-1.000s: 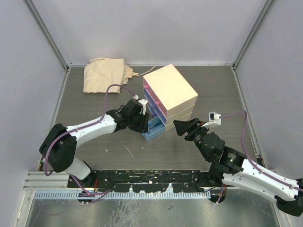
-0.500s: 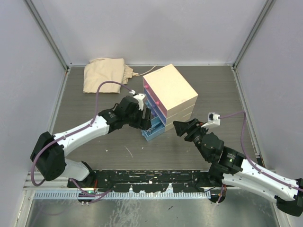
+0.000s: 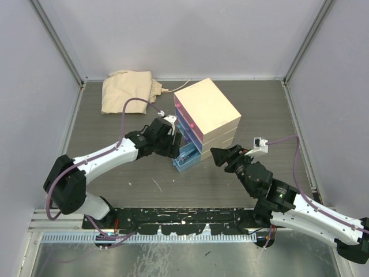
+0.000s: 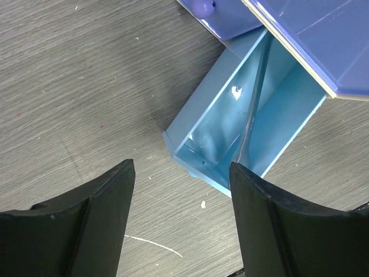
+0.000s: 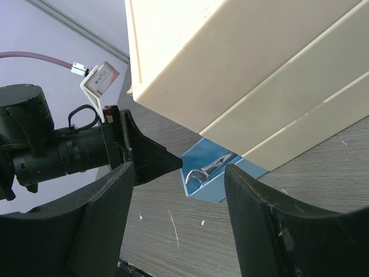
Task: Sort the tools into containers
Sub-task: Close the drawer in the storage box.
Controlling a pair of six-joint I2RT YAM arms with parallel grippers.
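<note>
The cream chest stands mid-table, its pink drawer and blue drawer pushed in. The light-blue drawer at the bottom is pulled out toward the left. A silver spanner lies inside this drawer. My left gripper hovers open and empty just left of the drawer's front; in the left wrist view the left gripper has bare table between its fingers. My right gripper is open and empty at the chest's near side; the right gripper faces the drawer.
A crumpled beige cloth lies at the far left of the table. The blue drawer's knob sits just above the open drawer. Grey walls close in the table on three sides.
The left gripper's jaws have opened wider. The left arm swung slightly toward the chest and eased back. The right arm has not moved.
</note>
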